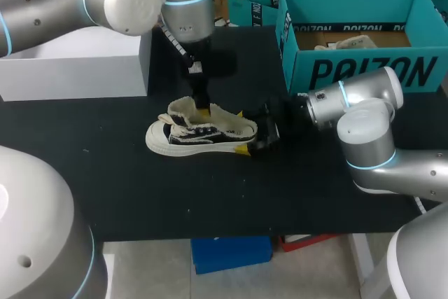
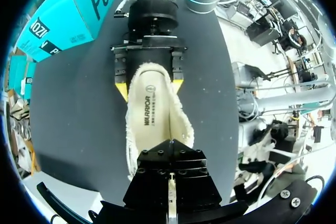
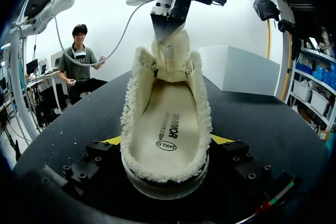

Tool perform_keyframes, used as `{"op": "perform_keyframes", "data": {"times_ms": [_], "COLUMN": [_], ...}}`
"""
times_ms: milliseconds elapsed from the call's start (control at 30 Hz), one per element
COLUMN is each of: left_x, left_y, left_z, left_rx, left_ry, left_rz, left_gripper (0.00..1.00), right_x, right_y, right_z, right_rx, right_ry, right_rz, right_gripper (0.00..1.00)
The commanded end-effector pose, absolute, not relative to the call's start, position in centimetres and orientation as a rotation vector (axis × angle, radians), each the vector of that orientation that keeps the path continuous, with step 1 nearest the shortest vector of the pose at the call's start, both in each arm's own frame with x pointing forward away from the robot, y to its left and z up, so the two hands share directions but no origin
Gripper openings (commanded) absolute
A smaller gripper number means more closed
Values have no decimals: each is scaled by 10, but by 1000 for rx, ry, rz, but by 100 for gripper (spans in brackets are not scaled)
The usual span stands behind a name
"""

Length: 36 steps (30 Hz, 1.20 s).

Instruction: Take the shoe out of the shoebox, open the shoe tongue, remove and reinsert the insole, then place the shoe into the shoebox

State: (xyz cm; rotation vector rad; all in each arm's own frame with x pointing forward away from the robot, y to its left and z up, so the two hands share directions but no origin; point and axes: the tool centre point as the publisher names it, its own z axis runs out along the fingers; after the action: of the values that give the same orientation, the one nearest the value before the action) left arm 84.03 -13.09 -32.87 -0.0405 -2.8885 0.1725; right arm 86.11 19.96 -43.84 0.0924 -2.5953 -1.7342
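Locate the shoe point(image 1: 203, 134) on the black desk point(image 1: 140, 187), sole down, outside the teal shoebox point(image 1: 357, 40) and well apart from it. Note the right gripper point(image 1: 243, 132) with fingers clamped on the heel from both sides, and the left gripper point(image 3: 167, 31) reaching down from above with fingers pinched together on the top edge of the tongue point(image 3: 170, 51), holding it upright. Treat the insole point(image 3: 165, 129) as seated flat inside, not yet lifted. Guard against loss of the tongue through a thin pinch on fleecy lining; expect a fall-back over the opening and a blocked reach for the insole. Avoid excess upward pull: risk of lifting the toe off the desk or twisting the heel out of the right fingers. Watch for collision between the two grippers on entry to the narrow opening. Record dark printed lettering and an oval stamp on the insole, a small label on the tongue, and large dark lettering on the shoebox wall; leave all print untranscribed.
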Motion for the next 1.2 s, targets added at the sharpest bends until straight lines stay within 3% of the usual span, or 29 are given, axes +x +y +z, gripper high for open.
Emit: {"op": "perform_keyframes", "data": {"times_ms": [33, 1200], "left_x": [839, 830], "left_y": [-132, -142], "left_z": [-338, -391], "left_rx": [-39, -23], "left_ry": [-2891, -2797], "left_rz": [175, 139], "left_gripper": [0, 0], "right_x": [862, 862], "right_y": [200, 200], "right_z": [-440, -440], "right_rx": [90, 90], "right_ry": [-2597, -2597], "right_rz": [-1732, -1732], "right_gripper": [0, 0]}}
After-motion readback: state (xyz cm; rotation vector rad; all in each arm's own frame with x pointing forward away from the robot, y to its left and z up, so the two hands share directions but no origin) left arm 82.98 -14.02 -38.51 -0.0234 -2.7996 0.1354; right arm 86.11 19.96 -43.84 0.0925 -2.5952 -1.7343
